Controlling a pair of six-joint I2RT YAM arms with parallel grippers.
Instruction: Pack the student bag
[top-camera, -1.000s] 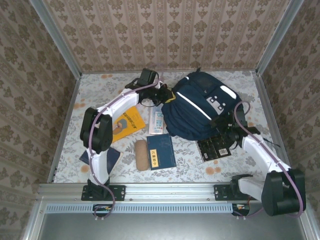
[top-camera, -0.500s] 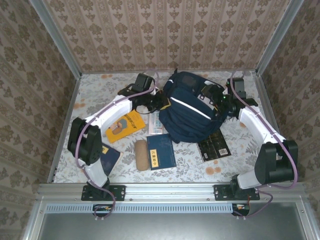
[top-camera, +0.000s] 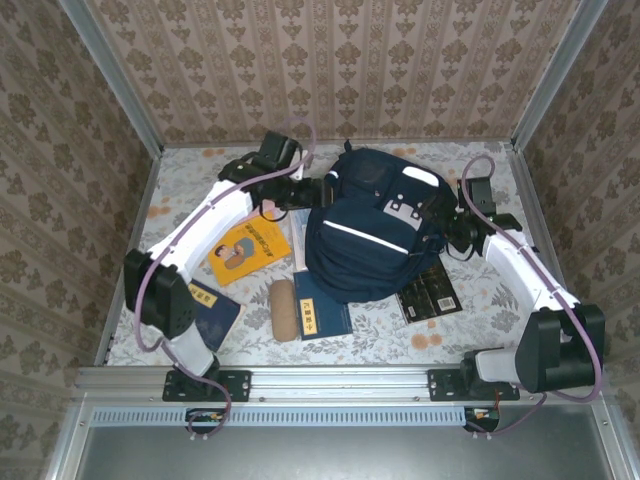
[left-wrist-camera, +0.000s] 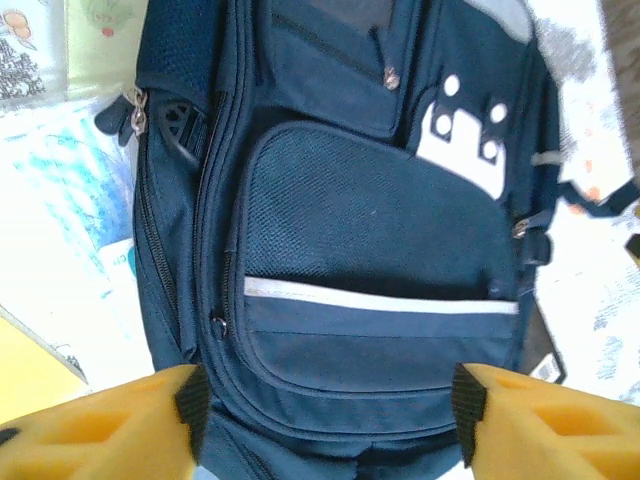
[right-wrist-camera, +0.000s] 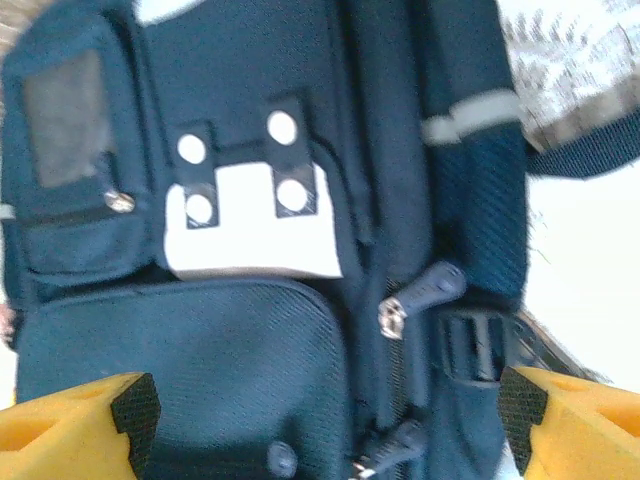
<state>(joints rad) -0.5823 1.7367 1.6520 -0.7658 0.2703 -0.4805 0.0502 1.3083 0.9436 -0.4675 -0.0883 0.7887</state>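
The student bag (top-camera: 365, 240) is a navy-blue backpack with a thin white stripe and a grey buckle patch, lying in the middle of the table. My left gripper (top-camera: 318, 190) is at its far left edge. In the left wrist view this gripper (left-wrist-camera: 330, 410) is open wide, and the bag's front pocket (left-wrist-camera: 370, 250) spans the gap between its fingers. My right gripper (top-camera: 443, 228) is at the bag's right side. In the right wrist view it (right-wrist-camera: 328, 408) is also open, over the mesh pocket and zipper pulls (right-wrist-camera: 420, 295).
A yellow book (top-camera: 250, 248) lies left of the bag. A blue book (top-camera: 322, 318) and a dark book (top-camera: 428, 292) lie partly under its near edge. A tan pencil case (top-camera: 283, 308) and a navy book (top-camera: 212, 312) lie nearer the left arm's base.
The bag has slid toward the near left and now covers the blue book's top. My right gripper moved farther back along the bag's right side. The left arm has swung outward to the left.
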